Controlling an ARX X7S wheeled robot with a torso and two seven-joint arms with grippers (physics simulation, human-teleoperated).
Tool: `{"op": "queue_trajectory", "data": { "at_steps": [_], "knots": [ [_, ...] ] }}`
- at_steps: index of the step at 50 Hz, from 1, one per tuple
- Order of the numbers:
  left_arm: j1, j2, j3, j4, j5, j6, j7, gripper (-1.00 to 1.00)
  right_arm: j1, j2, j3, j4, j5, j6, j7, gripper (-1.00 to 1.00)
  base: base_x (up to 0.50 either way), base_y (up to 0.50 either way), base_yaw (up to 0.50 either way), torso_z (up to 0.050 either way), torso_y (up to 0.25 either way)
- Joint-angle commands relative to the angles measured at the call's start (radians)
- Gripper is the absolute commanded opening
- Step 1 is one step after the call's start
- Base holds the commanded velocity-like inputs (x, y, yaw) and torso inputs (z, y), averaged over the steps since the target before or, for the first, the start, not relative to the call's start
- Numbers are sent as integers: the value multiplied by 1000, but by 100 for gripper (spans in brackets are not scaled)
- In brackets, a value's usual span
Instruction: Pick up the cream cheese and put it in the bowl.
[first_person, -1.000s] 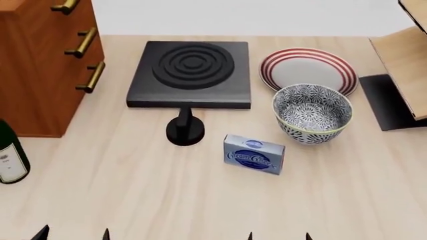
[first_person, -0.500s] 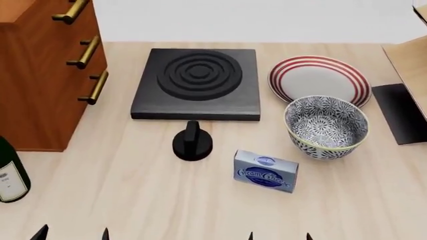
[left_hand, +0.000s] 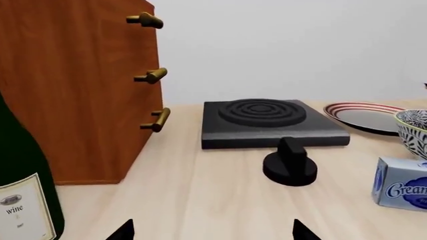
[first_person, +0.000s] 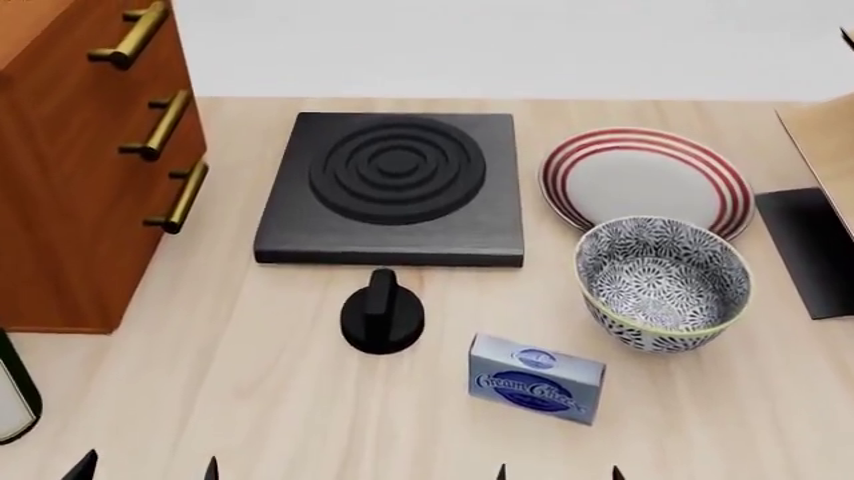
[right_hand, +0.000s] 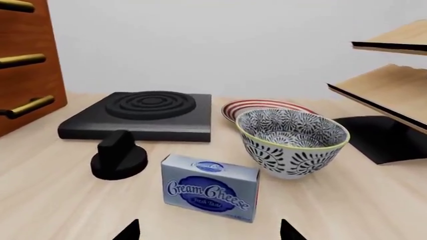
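Cream cheese seen lower centre, bowl just right above; both grippers' fingers spread, nothing held.

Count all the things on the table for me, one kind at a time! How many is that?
Bowl: 1
Plate: 1
Cream cheese box: 1
Black stove plate: 1
Black knob: 1
Wine bottle: 1
Wooden drawer cabinet: 1
Wooden rack: 1
Total: 8

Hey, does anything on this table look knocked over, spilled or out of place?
Nothing stands out. The cream cheese stands upright beside the bowl, the bowl is upright and empty, and the plate lies flat behind it.
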Motion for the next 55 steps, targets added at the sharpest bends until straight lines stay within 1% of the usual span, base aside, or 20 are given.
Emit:
{"op": "queue_trajectory", "data": {
  "at_steps": [1, 55],
  "knots": [
    [-1, -5, 6, 0, -4, 1, -6, 100, 1, 4, -7, 2, 3, -2, 5, 100, 145, 0, 0, 0, 0],
    [-5, -23, 30, -4, -23, 14, -28, 100, 5, 25, -32, -1, 22, -5, 26, 100, 144, 0, 0, 0, 0]
  ]
}}
